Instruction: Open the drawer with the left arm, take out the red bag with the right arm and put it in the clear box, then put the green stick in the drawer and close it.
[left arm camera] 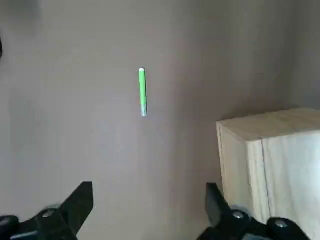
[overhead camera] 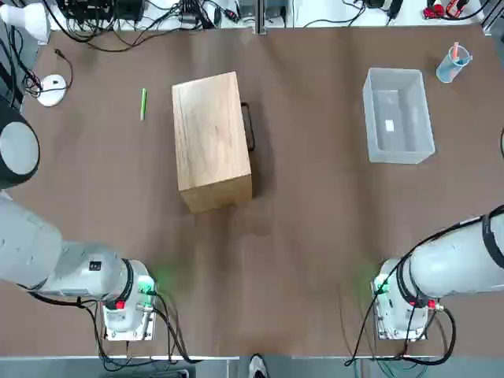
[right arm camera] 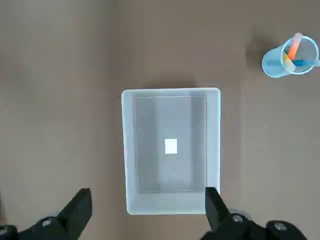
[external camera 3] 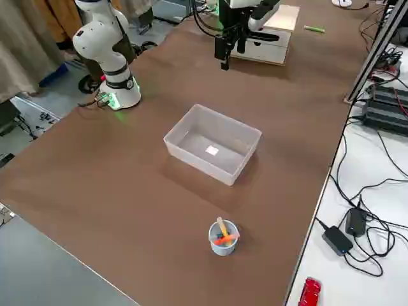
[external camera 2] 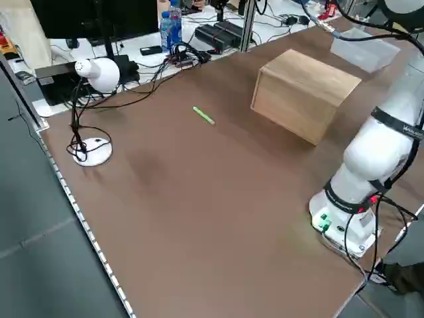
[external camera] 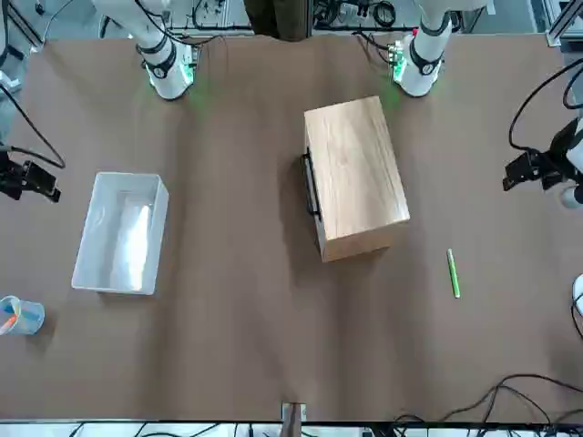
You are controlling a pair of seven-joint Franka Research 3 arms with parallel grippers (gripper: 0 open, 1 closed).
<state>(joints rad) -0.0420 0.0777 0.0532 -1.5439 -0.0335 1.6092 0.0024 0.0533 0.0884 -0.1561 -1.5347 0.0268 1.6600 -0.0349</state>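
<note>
Two arms sit at the near edge of a brown table (overhead camera: 315, 236), both raised off the surface. Left gripper (left arm camera: 149, 210) hangs above the bare tabletop with fingers spread wide and holding nothing; below it lie the green stick (left arm camera: 142, 92) and one corner of the wooden cabinet (left arm camera: 272, 160). Right gripper (right arm camera: 148, 212) is likewise spread wide and holding nothing, hanging directly over the clear box (right arm camera: 171, 150).

Cabinet stands mid-table, drawer (external camera: 312, 196) closed, its black wire handle (overhead camera: 250, 126) facing the robot's right. Green stick lies flat on the table on the cabinet's opposite side, well apart from it. Red bag is off the table, on the far bench. Clear box holds only a small white label (right arm camera: 171, 146).

Room: cables and power bricks (external camera 3: 338, 239) run along the far bench. Only the left side view shows the water bottles (external camera 2: 169, 30) and the full white desk lamp (external camera 2: 93, 99). The bluish cup (external camera 3: 223, 237) with its orange-pink stick is clearest from the right side.
</note>
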